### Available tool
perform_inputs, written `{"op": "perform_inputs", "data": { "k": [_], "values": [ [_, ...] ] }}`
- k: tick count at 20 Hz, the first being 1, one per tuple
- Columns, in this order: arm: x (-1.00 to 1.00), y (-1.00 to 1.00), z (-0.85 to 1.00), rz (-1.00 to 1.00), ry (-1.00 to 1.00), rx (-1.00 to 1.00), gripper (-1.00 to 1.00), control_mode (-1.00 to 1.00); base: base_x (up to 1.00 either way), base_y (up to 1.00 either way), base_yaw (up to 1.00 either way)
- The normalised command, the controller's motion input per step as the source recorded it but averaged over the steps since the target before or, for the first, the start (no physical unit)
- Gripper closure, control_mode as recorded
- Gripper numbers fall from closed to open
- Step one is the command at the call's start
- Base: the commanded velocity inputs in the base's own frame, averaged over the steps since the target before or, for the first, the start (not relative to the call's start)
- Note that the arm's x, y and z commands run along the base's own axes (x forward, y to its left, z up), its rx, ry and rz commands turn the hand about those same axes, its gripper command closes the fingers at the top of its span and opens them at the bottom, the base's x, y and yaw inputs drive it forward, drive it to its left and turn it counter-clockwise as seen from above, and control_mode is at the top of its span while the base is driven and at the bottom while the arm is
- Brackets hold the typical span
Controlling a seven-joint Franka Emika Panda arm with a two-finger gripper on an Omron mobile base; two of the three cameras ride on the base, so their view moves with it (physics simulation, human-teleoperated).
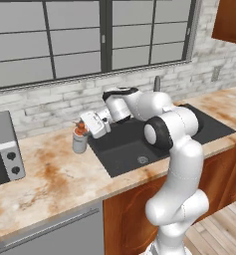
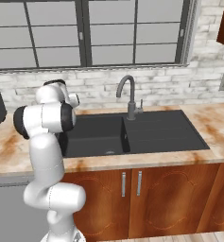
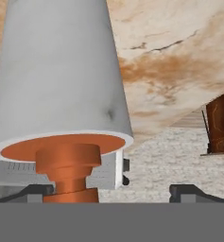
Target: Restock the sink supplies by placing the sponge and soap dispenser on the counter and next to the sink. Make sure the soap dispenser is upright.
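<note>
The soap dispenser (image 1: pixel 79 140), pale grey with an orange-brown pump top, stands upright on the counter (image 1: pixel 50 174) right beside the left rim of the black sink (image 1: pixel 132 147). My gripper (image 1: pixel 83 127) reaches in from the right at the height of the pump, and it is open. In the hand view the soap dispenser (image 3: pixel 61 75) looms very close. Its pump sits between my spread fingertips (image 3: pixel 34 191), nearer the left one, and nothing grips it. The sink (image 2: pixel 132 132) and counter (image 2: pixel 212 123) lie beyond my arm. The sponge is out of view.
A grey faucet (image 2: pixel 128 97) rises behind the sink. A grey microwave-like appliance (image 1: pixel 2 149) stands on the counter at far left. A white brick wall and windows back the counter. A wooden wall cabinet (image 1: pixel 230 20) hangs upper right.
</note>
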Motion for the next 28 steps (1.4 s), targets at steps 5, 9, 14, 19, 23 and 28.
{"op": "perform_inputs", "data": {
  "k": [5, 9, 14, 19, 23, 28],
  "values": [
    [0.01, 0.0, -0.39, 0.0, 0.05, -0.02, -1.0, -1.0, 0.0, 0.0, 0.0],
    [0.0, 0.0, -0.61, 0.0, 0.04, -0.06, -1.0, -1.0, 0.0, 0.0, 0.0],
    [0.01, 0.0, -0.37, 0.0, 0.0, -0.07, -1.0, -1.0, 0.0, 0.0, 0.0],
    [0.0, -0.03, 0.05, -0.02, 0.0, 0.0, -1.0, -1.0, 0.0, 0.0, 0.0],
    [0.0, -0.09, 0.39, -0.04, 0.0, 0.0, -1.0, -1.0, 0.0, 0.0, 0.0],
    [-0.37, -0.02, 0.5, -0.01, -0.14, -0.1, -1.0, -1.0, 0.0, 0.0, 0.0]
  ]
}}
